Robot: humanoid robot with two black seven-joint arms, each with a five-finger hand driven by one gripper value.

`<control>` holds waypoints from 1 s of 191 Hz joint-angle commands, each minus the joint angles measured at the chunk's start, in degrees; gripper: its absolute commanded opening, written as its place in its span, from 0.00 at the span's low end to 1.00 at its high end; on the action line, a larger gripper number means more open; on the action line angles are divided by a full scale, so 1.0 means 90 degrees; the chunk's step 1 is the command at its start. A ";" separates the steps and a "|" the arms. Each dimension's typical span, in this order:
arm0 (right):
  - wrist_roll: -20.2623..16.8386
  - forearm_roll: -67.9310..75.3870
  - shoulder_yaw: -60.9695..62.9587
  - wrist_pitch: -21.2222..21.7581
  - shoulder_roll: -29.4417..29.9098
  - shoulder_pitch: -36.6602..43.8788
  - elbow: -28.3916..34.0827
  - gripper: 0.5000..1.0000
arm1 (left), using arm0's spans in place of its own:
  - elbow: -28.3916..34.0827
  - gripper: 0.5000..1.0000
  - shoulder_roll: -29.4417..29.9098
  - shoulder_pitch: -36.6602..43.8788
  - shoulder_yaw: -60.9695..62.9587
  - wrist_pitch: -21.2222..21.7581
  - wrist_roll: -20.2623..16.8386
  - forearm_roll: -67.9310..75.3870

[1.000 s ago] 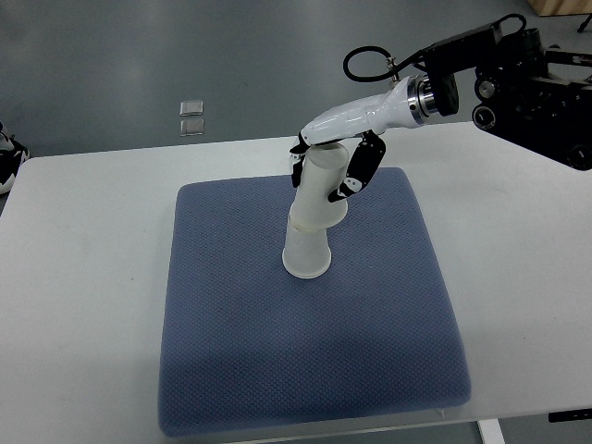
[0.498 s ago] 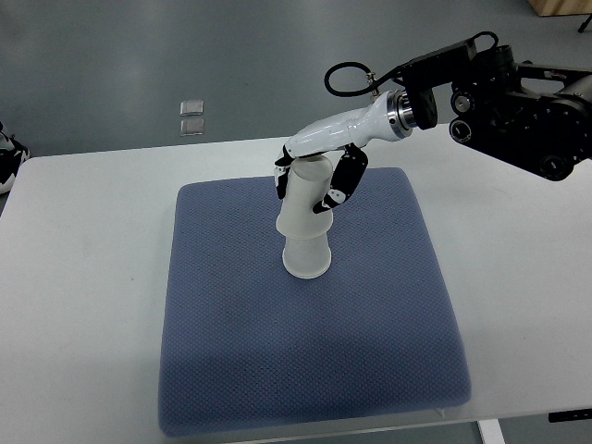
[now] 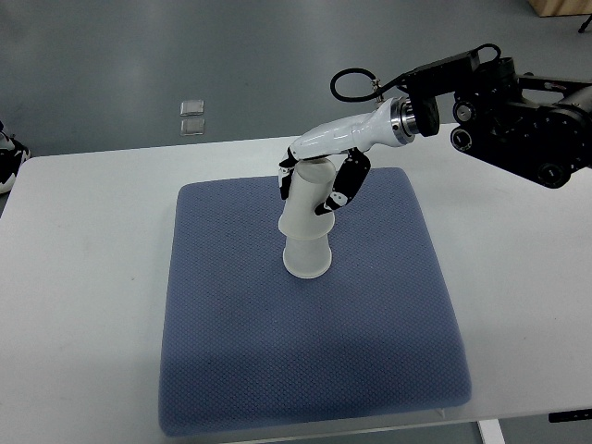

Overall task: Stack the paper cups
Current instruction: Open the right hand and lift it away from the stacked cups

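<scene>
I see the right hand (image 3: 319, 176) curled around the top paper cup (image 3: 306, 199), held above the lower cup (image 3: 307, 256).

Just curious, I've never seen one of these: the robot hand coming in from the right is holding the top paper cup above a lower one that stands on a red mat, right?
Almost. The mat is blue-grey, not red, as the top view shows. The rest holds: the right robot hand grips the top paper cup, which is held above the lower cup on that mat.
</scene>
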 commanded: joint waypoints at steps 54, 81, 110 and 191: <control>-0.0008 0.0010 0.0000 -0.0006 -0.0032 -0.0042 0.0008 0.79 | 0.0000 1.00 0.0000 0.0000 0.0000 0.0000 0.0000 0.0000; -0.0008 0.0010 0.0010 0.0004 -0.0041 -0.0032 0.0008 0.79 | 0.0000 1.00 0.0000 0.0000 0.0000 0.0000 0.0000 0.0000; -0.0008 0.0010 0.0019 0.0004 -0.0071 -0.0013 0.0018 0.79 | 0.0000 1.00 0.0000 0.0000 0.0000 0.0000 0.0000 0.0000; -0.0037 0.0342 0.1093 -0.0015 -0.0159 -0.0306 -0.0548 0.81 | 0.0000 1.00 0.0000 0.0000 0.0000 0.0000 0.0000 0.0000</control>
